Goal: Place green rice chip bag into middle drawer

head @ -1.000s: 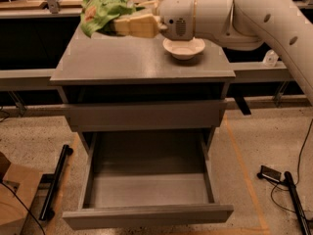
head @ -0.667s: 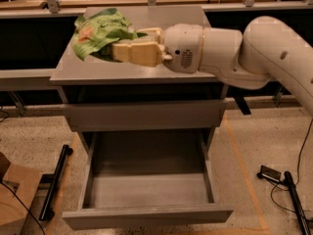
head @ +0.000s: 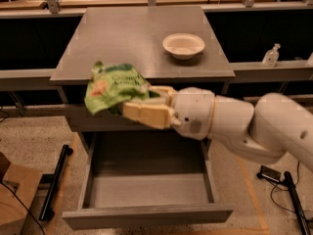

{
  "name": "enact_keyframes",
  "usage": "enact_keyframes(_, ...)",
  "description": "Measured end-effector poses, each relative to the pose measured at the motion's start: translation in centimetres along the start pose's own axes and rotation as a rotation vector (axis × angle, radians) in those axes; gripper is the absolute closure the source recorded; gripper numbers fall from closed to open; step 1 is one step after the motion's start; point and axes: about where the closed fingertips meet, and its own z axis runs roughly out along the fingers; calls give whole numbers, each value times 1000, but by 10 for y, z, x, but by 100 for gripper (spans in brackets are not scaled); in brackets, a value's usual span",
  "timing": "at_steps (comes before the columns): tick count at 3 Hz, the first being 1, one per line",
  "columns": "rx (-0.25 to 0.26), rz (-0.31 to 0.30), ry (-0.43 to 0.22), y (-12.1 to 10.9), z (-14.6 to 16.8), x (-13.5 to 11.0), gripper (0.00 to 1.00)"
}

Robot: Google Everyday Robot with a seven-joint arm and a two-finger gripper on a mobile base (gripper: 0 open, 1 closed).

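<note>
My gripper (head: 131, 103) is shut on the green rice chip bag (head: 113, 87), a crinkly bright green packet with white lettering. It holds the bag in the air in front of the cabinet's front edge, above the left part of the open middle drawer (head: 146, 190). The drawer is pulled out, a grey tray with low walls and nothing in it. My white arm (head: 234, 126) reaches in from the right across the cabinet front.
A white bowl (head: 183, 45) stands on the grey cabinet top (head: 132, 38) at the right. A small clear bottle (head: 270, 56) is on the shelf to the right. A cardboard box (head: 12, 192) and a black bar (head: 55, 182) lie on the floor at left.
My gripper has carried the bag from over the cabinet top forward and down, to in front of the cabinet above the open drawer. The bowl is uncovered again.
</note>
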Motion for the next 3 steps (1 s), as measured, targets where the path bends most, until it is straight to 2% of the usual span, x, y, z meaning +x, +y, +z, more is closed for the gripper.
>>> enact_keyframes(1, 6, 49, 55, 14, -6, 44, 100)
enact_keyframes(2, -17, 58, 122, 10, 4, 53, 100)
enact_keyframes(3, -28, 139, 250, -24, 5, 122, 100)
